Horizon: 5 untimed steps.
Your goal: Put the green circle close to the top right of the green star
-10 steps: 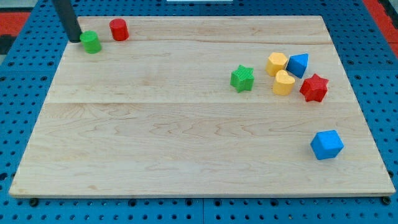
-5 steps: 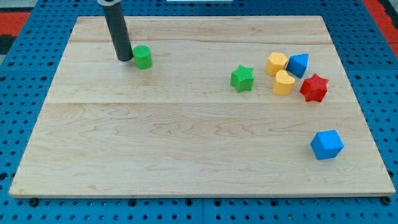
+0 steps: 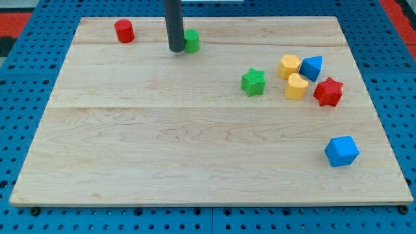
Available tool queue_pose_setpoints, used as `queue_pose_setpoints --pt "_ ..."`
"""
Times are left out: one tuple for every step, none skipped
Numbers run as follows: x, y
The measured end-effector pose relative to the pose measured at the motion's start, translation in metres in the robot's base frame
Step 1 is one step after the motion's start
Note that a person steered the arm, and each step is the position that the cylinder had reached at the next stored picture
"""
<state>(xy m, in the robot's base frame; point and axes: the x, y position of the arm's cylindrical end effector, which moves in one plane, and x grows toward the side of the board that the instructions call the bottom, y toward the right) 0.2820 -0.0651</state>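
The green circle lies near the board's top edge, left of centre. My tip is right against its left side. The green star sits right of centre, lower and to the right of the circle, about a hundred pixels away.
A red cylinder stands at the top left. Right of the star are a yellow hexagon-like block, a yellow rounded block, a blue triangular block and a red star. A blue cube sits at the lower right.
My tip has swept to the right along the board's top, pushing the green circle away from the red cylinder and toward the green star. The other blocks have not moved.
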Motion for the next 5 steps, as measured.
queue_pose_setpoints --pt "-0.007 -0.003" --pt "-0.011 -0.028" --pt "-0.02 -0.011" --pt "-0.03 0.011" --pt "-0.028 0.029"
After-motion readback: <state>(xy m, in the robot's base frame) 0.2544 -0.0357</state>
